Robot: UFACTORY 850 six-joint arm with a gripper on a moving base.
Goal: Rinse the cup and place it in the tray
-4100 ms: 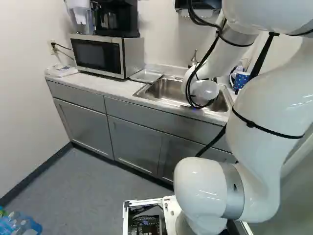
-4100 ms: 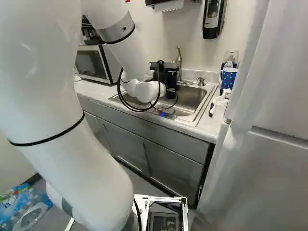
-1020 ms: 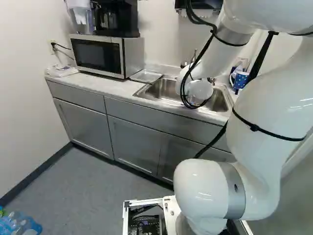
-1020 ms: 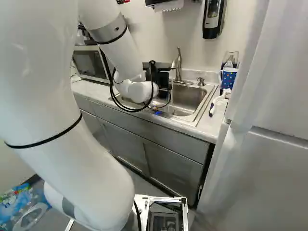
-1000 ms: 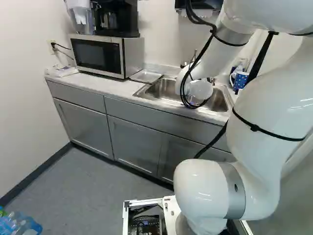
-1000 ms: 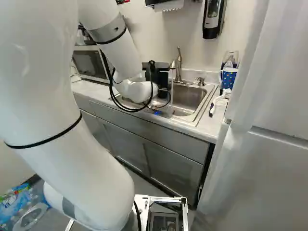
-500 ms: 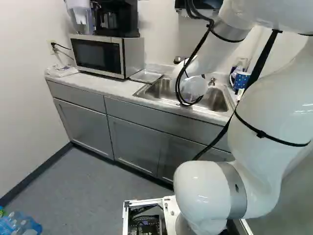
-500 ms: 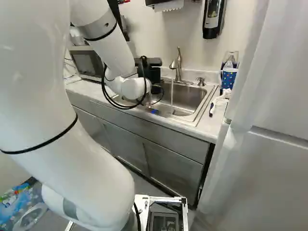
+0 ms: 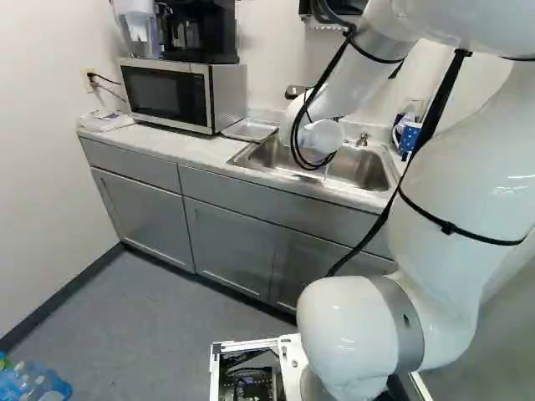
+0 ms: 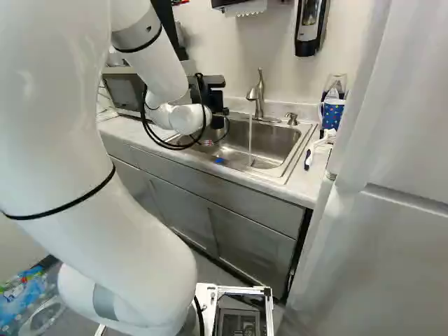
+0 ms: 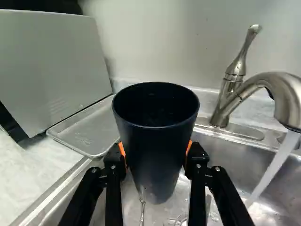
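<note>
The black gripper [image 10: 215, 105] shows only in part above the left end of the sink [image 10: 269, 145] in the right base view, its fingertips hidden by the wrist. In the wrist view the gripper [image 11: 156, 153] is shut on a dark blue cup [image 11: 157, 141], its orange pads pressing two opposite sides. The cup stands upright, open end up, over the basin, and a thin trickle of water hangs below its base. The metal tray [image 11: 87, 129] lies on the counter beside the sink, beyond the cup and to one side; it also shows in the left base view.
Water runs from the faucet [image 11: 287, 101] into the basin, beside the cup. The microwave [image 9: 180, 93] stands next to the tray. A blue dotted mug [image 10: 332, 114] and a white-handled brush [image 10: 318, 150] are at the counter's right end, near the fridge [image 10: 392, 210].
The arm has moved left along the sink in both base views, away from the running faucet and towards the tray side, with the cup in the gripper. The base has not moved.
</note>
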